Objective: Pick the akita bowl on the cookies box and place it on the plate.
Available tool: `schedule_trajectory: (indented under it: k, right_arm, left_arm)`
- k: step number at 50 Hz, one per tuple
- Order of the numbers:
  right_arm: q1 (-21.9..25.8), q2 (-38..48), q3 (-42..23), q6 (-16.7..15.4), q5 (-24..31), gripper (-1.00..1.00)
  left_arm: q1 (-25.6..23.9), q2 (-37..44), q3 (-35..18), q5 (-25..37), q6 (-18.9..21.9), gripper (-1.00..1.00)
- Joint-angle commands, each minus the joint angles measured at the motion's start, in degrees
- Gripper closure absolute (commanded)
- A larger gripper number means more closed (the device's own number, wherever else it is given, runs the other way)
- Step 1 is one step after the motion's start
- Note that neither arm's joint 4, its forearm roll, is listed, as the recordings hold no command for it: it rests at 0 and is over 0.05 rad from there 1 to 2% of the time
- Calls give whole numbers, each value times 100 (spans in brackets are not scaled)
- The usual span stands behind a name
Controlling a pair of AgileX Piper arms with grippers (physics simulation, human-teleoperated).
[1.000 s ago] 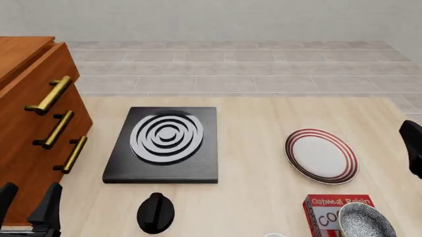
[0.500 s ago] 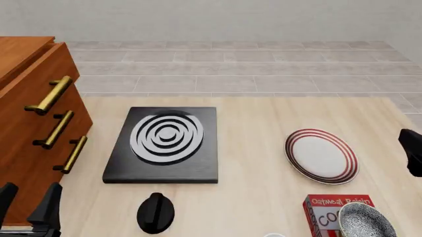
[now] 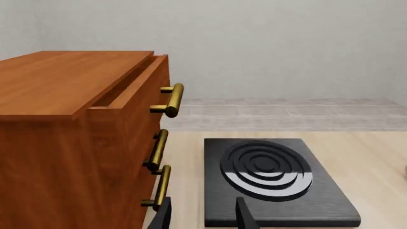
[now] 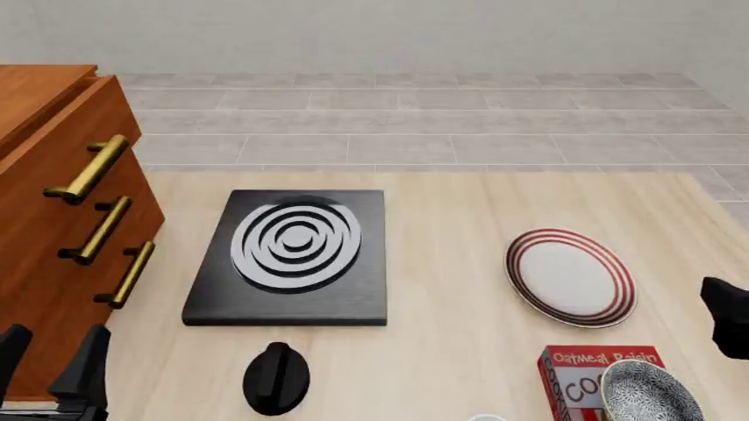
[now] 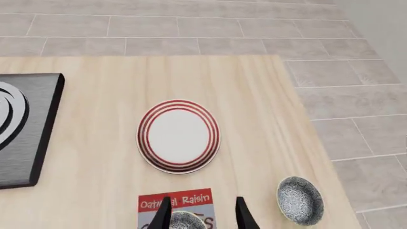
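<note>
Reaching for the akita bowl (image 5: 186,221) is the step in hand, and the bowl has not been gripped. It sits on top of the cookies box (image 5: 178,202), directly below and just ahead of the right gripper (image 5: 202,215). In the right wrist view its rim shows between the 2 dark fingers, closer to 1 of them than to the other. That gripper is spread wide and holds nothing.

To do this well, I judge the gripper should first shift sideways until the rim's near wall lies squarely between the fingers. It should then come straight down and pinch the wall, not the whole bowl. A skewed descent could push the bowl off the carton or tip the box.

A second speckled bowl (image 5: 300,200) lies on the bare surface (image 5: 267,109) off to the side of the gripper. It is clear of the box and is not the target.

The plate (image 5: 178,135) lies farther ahead of the gripper along its reach, beyond the box and apart from it. The carry would therefore be a lift followed by a short forward move.

The left gripper (image 3: 203,218) is also parted and empty. It sits well apart from all this, with the stove (image 3: 270,179) ahead of it and the wooden cabinet (image 3: 76,133) just beside it.
</note>
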Motion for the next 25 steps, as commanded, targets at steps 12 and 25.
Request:
schedule_trajectory:
  k: [12,25]
  right_arm:
    - [-210,-408,303,-138,577,-100]
    - [-308,-556,516,18,710,-100]
  left_arm:
    - [0,0,0,0,0,-100]
    - [0,0,0,0,0,-100]
